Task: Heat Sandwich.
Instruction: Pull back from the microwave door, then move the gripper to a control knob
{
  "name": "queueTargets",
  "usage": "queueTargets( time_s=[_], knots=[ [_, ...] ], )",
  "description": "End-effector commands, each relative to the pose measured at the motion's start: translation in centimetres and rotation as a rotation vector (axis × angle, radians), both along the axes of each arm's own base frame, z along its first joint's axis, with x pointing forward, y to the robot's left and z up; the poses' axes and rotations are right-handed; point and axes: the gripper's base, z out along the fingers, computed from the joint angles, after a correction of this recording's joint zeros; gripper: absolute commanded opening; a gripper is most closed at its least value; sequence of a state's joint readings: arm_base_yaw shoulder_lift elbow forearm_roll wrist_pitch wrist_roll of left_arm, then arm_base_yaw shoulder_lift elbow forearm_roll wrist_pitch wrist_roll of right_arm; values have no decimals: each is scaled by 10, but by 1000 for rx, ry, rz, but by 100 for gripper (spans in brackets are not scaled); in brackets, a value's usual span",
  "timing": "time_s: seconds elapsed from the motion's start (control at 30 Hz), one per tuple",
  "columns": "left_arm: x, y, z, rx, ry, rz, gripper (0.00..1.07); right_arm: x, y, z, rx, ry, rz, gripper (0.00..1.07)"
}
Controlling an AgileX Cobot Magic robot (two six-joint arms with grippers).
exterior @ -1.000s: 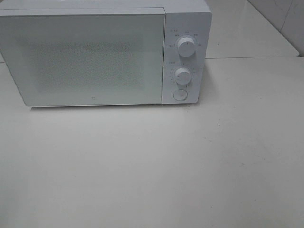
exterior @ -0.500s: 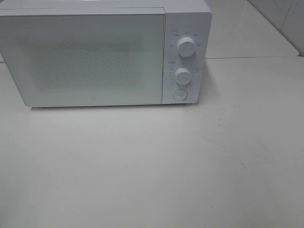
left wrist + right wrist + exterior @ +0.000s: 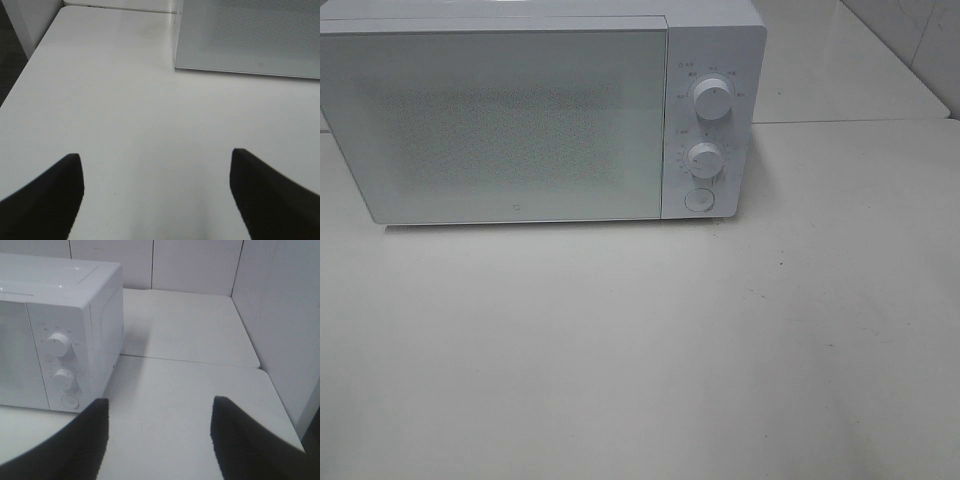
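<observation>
A white microwave (image 3: pixel 540 110) stands at the back of the table with its door (image 3: pixel 500 125) shut. Two knobs (image 3: pixel 712 98) and a round button (image 3: pixel 698 200) sit on its right panel. It also shows in the left wrist view (image 3: pixel 250 35) and the right wrist view (image 3: pixel 60 330). The sandwich and its pink plate are out of view. My left gripper (image 3: pixel 156 190) is open and empty above bare table, left of the microwave's front. My right gripper (image 3: pixel 159 437) is open and empty, in front of the microwave's right side. Neither gripper shows in the exterior view.
The white table (image 3: pixel 640 340) stretches in front of the microwave. A seam (image 3: pixel 850 121) joins a second table surface at the back right. A tiled wall (image 3: pixel 200 265) stands behind and to the right. The table's left edge (image 3: pixel 30 55) drops to a dark floor.
</observation>
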State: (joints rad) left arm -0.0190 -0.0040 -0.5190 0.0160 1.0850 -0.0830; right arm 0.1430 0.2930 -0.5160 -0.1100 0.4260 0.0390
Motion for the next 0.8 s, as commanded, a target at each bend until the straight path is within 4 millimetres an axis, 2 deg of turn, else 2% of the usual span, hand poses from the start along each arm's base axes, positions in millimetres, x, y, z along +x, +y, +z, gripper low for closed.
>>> queueTargets(
  time_s=[0.03,0.13,0.17,0.2,0.3,0.33,0.37,0.47,0.57,0.6,0.63,0.73,0.8],
  knots=[
    [-3,1,1,-1,-39,13,76,13,2,7,-12,-50,7,61],
    [-3,1,1,-1,-39,13,76,30,6,11,-10,-84,19,64],
    [-3,1,1,-1,-39,13,76,30,6,11,-10,-84,19,64],
    [-3,1,1,-1,-39,13,76,41,8,11,-9,-93,27,67],
    [-3,1,1,-1,-39,13,76,59,12,11,-7,-115,39,71],
    [-3,1,1,-1,-39,13,76,59,12,11,-7,-115,39,71],
    [-3,1,1,-1,-39,13,76,71,14,10,-5,-131,48,74],
    [-3,1,1,-1,-39,13,76,98,19,4,-2,-135,64,76],
    [-3,1,1,-1,-39,13,76,109,22,-1,-5,-138,74,76],
    [-3,1,1,-1,-39,13,76,122,25,-6,-14,-141,87,76],
    [-3,1,1,-1,-39,13,76,122,25,-6,-14,-141,87,76],
    [-3,1,1,-1,-39,13,76,145,30,-22,-17,-117,103,76],
    [-3,1,1,-1,-39,13,76,150,33,-27,-24,-107,120,76]
  ],
)
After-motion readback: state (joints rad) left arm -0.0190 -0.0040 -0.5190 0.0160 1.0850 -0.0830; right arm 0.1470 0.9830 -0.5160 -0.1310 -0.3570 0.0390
